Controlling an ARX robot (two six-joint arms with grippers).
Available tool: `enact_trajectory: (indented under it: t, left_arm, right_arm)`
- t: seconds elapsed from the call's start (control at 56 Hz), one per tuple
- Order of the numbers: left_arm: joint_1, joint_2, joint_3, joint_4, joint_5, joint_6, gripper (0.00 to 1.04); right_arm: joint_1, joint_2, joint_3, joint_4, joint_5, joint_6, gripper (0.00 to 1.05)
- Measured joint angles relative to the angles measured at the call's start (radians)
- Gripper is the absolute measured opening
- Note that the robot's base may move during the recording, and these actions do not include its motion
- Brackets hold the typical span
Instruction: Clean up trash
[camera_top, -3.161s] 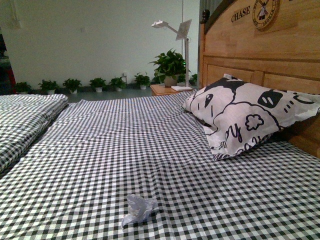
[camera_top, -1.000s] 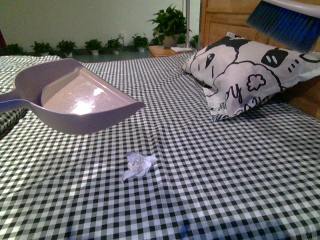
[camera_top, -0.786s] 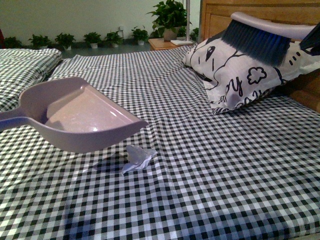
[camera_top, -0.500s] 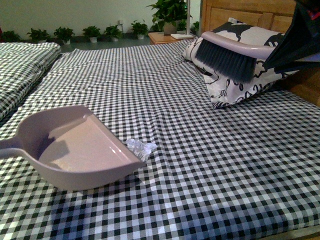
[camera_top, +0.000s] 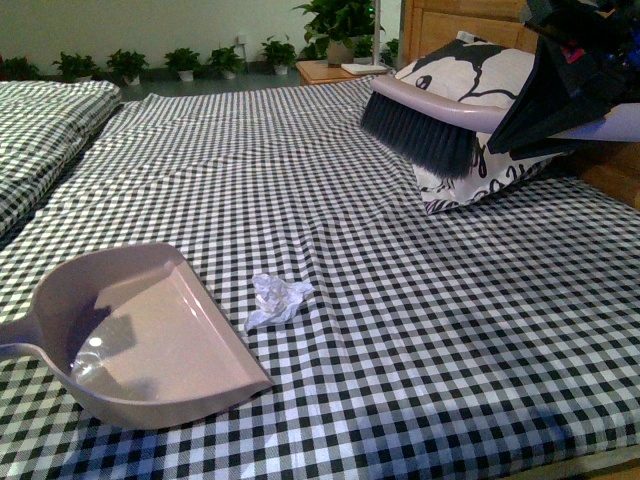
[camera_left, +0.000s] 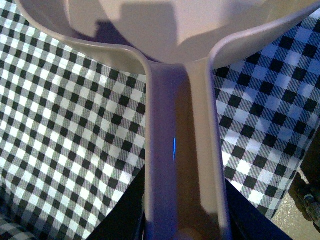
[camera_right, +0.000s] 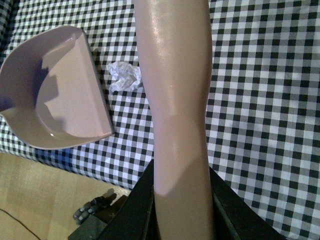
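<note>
The trash (camera_top: 275, 298), a small crumpled wad of white paper, lies on the checked bedsheet (camera_top: 420, 330); it also shows in the right wrist view (camera_right: 124, 76). My left gripper (camera_left: 182, 220) is shut on the handle of a mauve dustpan (camera_top: 140, 335), which rests on the sheet just left of the trash, its open lip toward it. My right gripper (camera_right: 180, 210) is shut on the handle of a brush (camera_top: 420, 125). The brush's dark bristles hang in the air, in front of the pillow, well behind and right of the trash.
A white pillow with black cartoon print (camera_top: 480, 110) leans on the wooden headboard (camera_top: 610, 170) at the right. A second bed (camera_top: 40, 130) lies at the left. A nightstand and potted plants (camera_top: 330, 30) stand behind. The bed's front edge is close.
The dustpan has come down from the air onto the sheet beside the trash. The brush has swung in from the upper right and lowered toward the middle. The trash has not moved.
</note>
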Motion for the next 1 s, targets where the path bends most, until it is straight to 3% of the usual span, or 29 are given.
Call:
enact_trajectory:
  t: [0.268,0.696,1.0]
  left_arm:
    - [-0.026,0.017,-0.018,0.074,0.022,0.003,0.27]
    - [-0.019,0.021,-0.019,0.037,0.021,0.002,0.27]
    - [-0.007,0.032,-0.018,0.005,0.019,-0.002,0.27]
  right_arm:
    - [0.068,0.047,0.000,0.029,0.055,0.008,0.21]
    - [0.172,0.144,-0.085,0.179,0.239,0.019,0.21]
    - [0.196,0.182,-0.139,0.289,0.285,0.050,0.21]
